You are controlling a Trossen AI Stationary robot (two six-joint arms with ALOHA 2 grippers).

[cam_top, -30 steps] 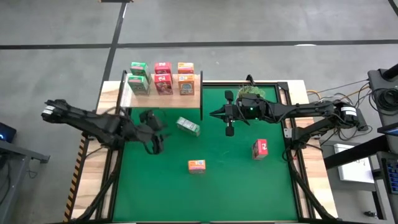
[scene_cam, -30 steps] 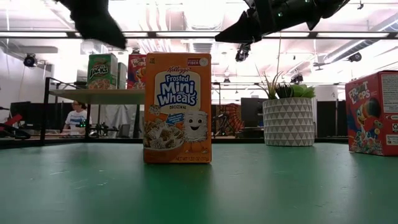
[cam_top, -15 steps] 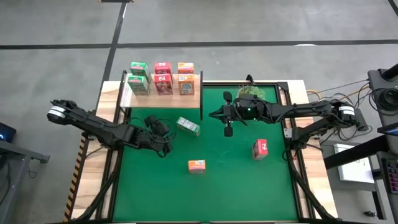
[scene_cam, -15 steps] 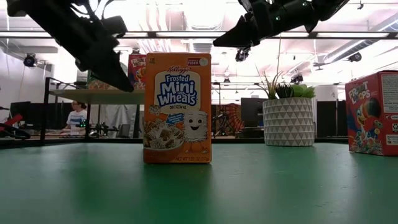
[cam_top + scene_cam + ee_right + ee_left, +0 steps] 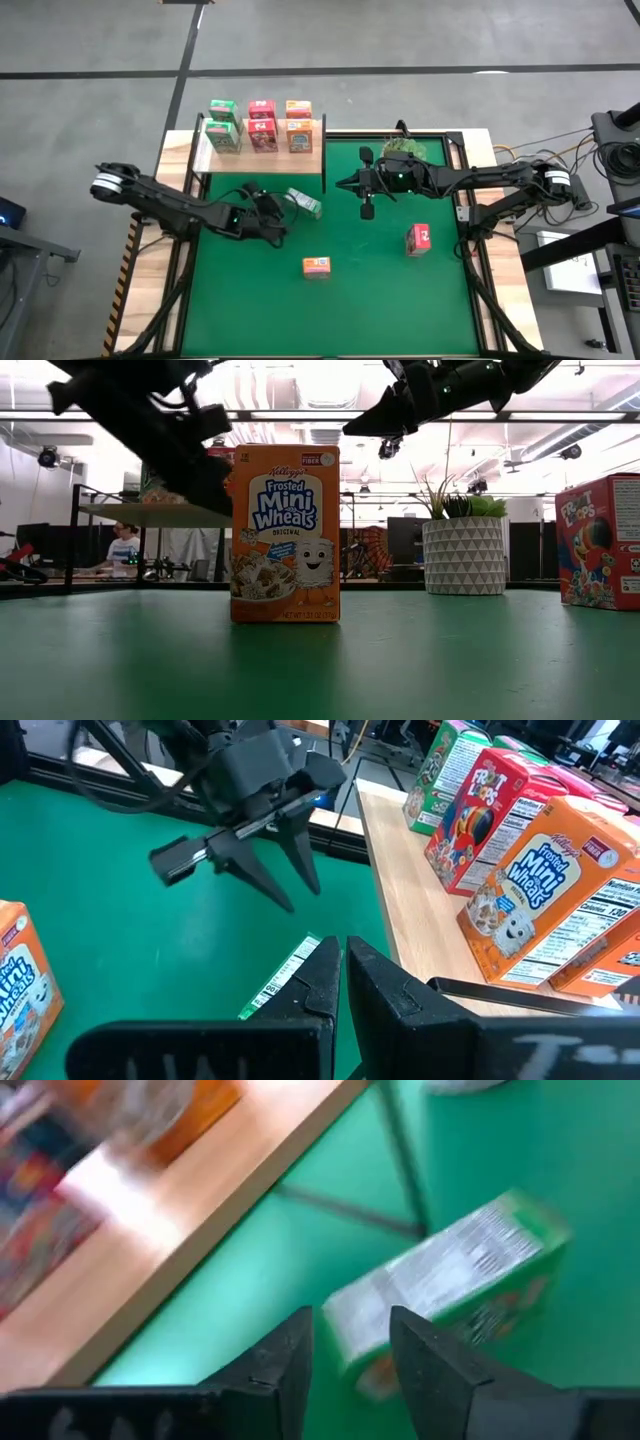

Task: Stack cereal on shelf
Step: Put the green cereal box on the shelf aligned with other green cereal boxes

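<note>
Shelf (image 5: 262, 162) at bench's far left corner carried six cereal boxes: two green (image 5: 223, 126), two pink (image 5: 262, 127), two orange (image 5: 298, 127), in front and back rows

Left hand (image 5: 277, 226) stood low over bench (image 5: 380, 300), fingers (image 5: 283, 1363) parted, empty, just short of third green box (image 5: 303, 203) lying flat near shelf's front edge; judged next pick

Orange box (image 5: 316, 266) upright mid-bench, untouched

Right hand (image 5: 342, 183) hovered mid-bench, closed, empty

Pink box (image 5: 418, 239) upright at right, untouched

Judged six of nine done, three left
</note>
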